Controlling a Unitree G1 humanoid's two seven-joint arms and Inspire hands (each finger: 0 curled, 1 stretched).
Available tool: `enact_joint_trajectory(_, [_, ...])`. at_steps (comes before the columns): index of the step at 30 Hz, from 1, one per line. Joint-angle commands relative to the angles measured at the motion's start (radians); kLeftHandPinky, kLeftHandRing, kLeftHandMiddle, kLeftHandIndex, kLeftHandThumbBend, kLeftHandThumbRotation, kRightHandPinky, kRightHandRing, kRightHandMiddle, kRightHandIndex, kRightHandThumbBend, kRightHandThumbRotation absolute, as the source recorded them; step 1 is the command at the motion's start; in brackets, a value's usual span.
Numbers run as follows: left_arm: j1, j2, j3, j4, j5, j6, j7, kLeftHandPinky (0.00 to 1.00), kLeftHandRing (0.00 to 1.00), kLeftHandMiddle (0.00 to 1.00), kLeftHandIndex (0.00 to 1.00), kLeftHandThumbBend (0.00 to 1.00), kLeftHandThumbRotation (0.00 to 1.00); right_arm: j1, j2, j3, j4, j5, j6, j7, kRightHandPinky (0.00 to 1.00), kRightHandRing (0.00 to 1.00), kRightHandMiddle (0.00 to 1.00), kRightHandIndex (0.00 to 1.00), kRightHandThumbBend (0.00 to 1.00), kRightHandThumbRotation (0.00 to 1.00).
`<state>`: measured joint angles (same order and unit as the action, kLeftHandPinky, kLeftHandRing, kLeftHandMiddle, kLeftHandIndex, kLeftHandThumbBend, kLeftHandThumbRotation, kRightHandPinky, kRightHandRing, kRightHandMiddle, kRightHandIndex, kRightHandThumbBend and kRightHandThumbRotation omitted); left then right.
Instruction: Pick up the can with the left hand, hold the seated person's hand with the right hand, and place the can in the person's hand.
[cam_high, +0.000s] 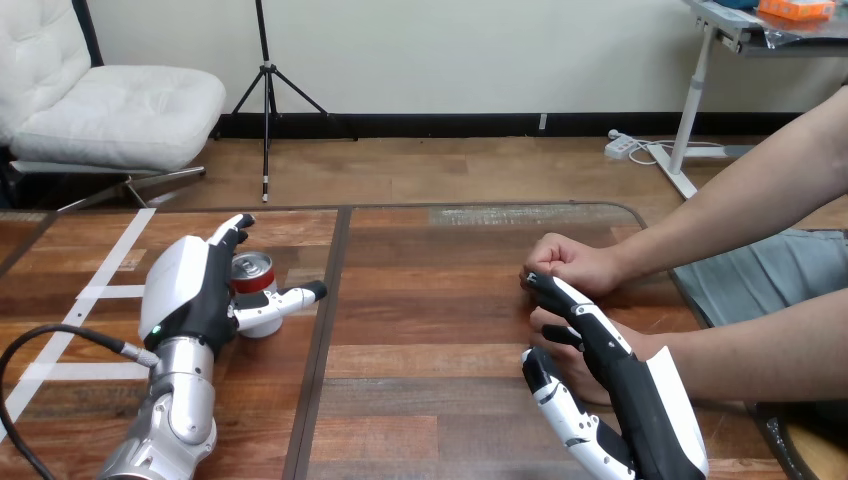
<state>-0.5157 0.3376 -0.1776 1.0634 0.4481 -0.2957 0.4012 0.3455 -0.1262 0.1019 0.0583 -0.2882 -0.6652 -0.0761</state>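
Can (252, 274) upright | between thumb (287, 298) and straight fingers (232, 233) of left hand (190, 290)

No text, label, brand, number or sign can be read. The small red metal can with a silver top (252, 281), standing on the brown wooden tabletop (440, 330), has a coloured wrap, but any print on it is too small to make out. The white tape strips (105, 262) on the tabletop are plain.

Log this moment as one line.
left hand: open, flanking upright red metal can on wooden table | right hand: open, over person's lower hand | can not lifted
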Motion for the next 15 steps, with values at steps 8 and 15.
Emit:
enact_joint_trajectory(8, [-0.081, -0.016, 0.026, 0.020, -0.048, -0.053, 0.032, 0.61, 0.68, 0.72, 0.74, 0.76, 0.06, -0.049, -0.013, -0.010, -0.030, 0.014, -0.031, 0.003, 0.81, 0.89, 0.90, 0.87, 0.40, 0.70])
enact_joint_trajectory(15, [-0.085, -0.018, 0.023, 0.029, -0.059, -0.049, 0.037, 0.58, 0.65, 0.69, 0.71, 0.74, 0.01, -0.048, -0.015, -0.012, -0.033, 0.004, -0.026, 0.002, 0.80, 0.89, 0.90, 0.87, 0.40, 0.69])
